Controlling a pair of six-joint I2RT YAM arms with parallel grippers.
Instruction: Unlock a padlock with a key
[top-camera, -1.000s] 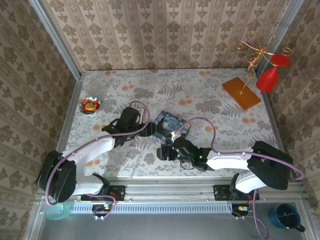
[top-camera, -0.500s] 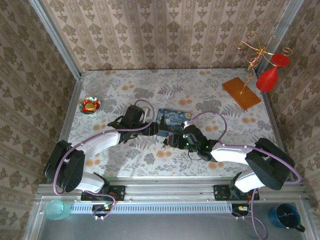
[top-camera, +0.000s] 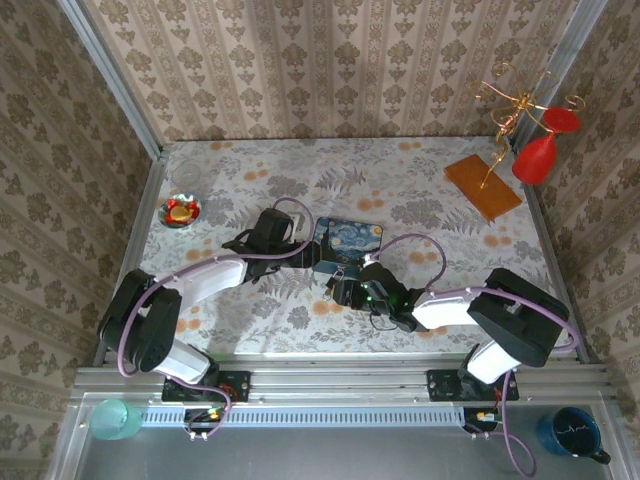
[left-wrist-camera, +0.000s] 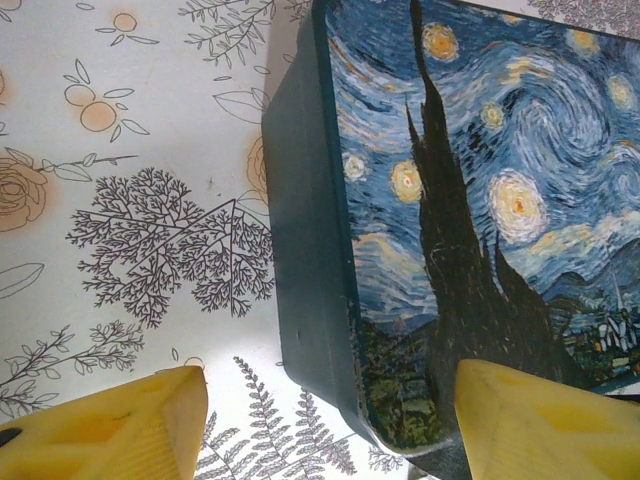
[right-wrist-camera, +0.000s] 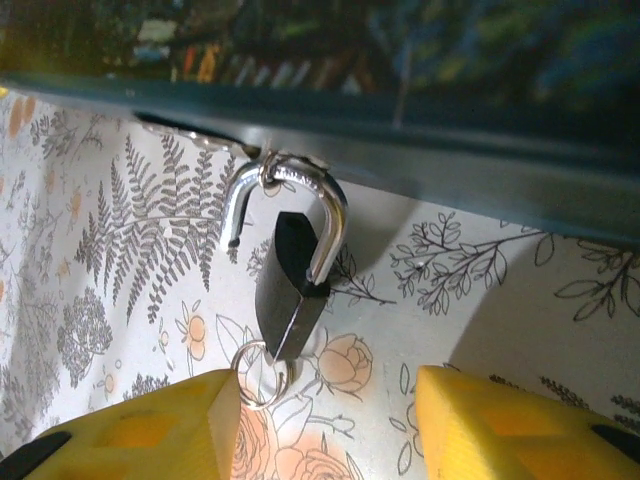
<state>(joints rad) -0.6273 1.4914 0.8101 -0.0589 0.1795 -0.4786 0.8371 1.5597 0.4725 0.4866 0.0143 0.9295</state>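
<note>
Place: staged lab booth | wallpapered panels, aluminium frame, floral tablecloth

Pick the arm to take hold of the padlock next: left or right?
Right. The right claw points straight at the padlock hanging at the blue box edge, jaws open. The left claw straddles the box's corner, off the lock.

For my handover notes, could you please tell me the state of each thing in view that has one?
blue box: lid shut.
padlock: shackle sprung open, hooked through the blue box's hasp.
left gripper: open, at the box's corner.
right gripper: open, facing the padlock.
</note>
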